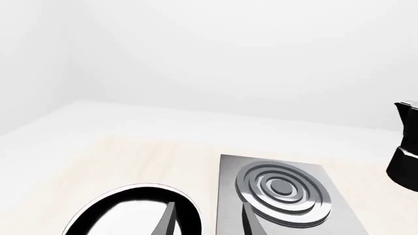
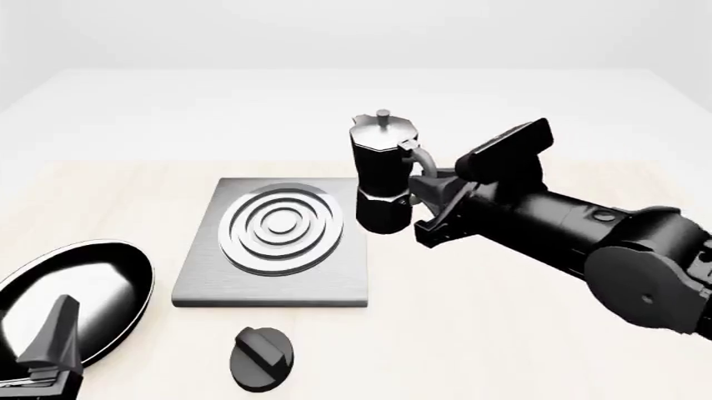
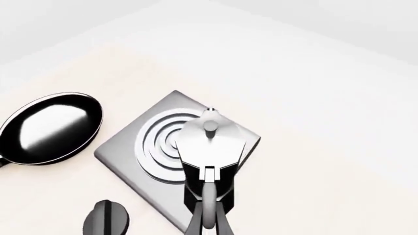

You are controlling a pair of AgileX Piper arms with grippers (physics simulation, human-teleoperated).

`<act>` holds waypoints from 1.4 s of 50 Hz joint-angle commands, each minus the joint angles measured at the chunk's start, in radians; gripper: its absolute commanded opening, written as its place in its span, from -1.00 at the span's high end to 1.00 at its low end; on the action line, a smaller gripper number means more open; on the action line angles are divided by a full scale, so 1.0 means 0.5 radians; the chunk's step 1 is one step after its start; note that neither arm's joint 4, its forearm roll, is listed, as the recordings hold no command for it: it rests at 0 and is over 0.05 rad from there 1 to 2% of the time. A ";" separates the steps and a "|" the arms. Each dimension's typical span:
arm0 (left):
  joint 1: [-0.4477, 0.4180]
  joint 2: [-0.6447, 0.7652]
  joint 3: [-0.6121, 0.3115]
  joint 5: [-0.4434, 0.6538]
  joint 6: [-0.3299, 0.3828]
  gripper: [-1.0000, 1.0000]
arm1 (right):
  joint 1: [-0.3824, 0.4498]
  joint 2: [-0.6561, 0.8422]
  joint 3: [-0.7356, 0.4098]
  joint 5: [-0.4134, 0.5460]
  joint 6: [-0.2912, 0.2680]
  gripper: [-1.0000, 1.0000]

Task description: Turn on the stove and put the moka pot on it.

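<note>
The moka pot [image 2: 382, 171], with black lower body and silver lidded top, hangs upright just right of the stove [image 2: 223, 279], its base by the slab's right edge. My right gripper [image 2: 428, 196] is shut on the pot's black handle. In the right wrist view the pot [image 3: 210, 147] overlaps the stove's [image 3: 127, 149] near corner, with my fingers [image 3: 216, 223] closed on the handle. The round black knob [image 2: 263, 358] lies in front of the stove. My left gripper [image 2: 50, 350] is low at the front left over the pan, with its fingers [image 1: 168, 220] apart and empty.
A black frying pan [image 2: 122, 271] lies left of the stove, also in the left wrist view [image 1: 98, 210] and right wrist view [image 3: 52, 127]. The left wrist view shows the stove [image 1: 339, 215] and the pot [image 1: 405, 152] at its edge. The knob shows in the right wrist view [image 3: 106, 220].
</note>
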 commanded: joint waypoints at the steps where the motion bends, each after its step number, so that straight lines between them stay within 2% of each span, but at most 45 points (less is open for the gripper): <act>1: 0.002 0.000 0.000 0.002 -0.003 -1.00 | 0.070 0.168 -0.119 -0.082 0.016 1.00; 15: 0.004 0.000 0.000 0.007 0.001 -1.00 | 0.122 0.348 -0.250 -0.148 -0.002 1.00; 46: 0.014 0.002 0.000 0.023 0.005 -1.00 | 0.259 0.770 -0.552 -0.266 0.094 1.00; 59: 0.014 0.002 0.000 0.027 0.008 -1.00 | 0.253 0.944 -0.648 -0.378 0.159 1.00; 70: 0.016 0.002 0.000 0.027 0.012 -1.00 | 0.235 1.119 -0.755 -0.428 0.156 1.00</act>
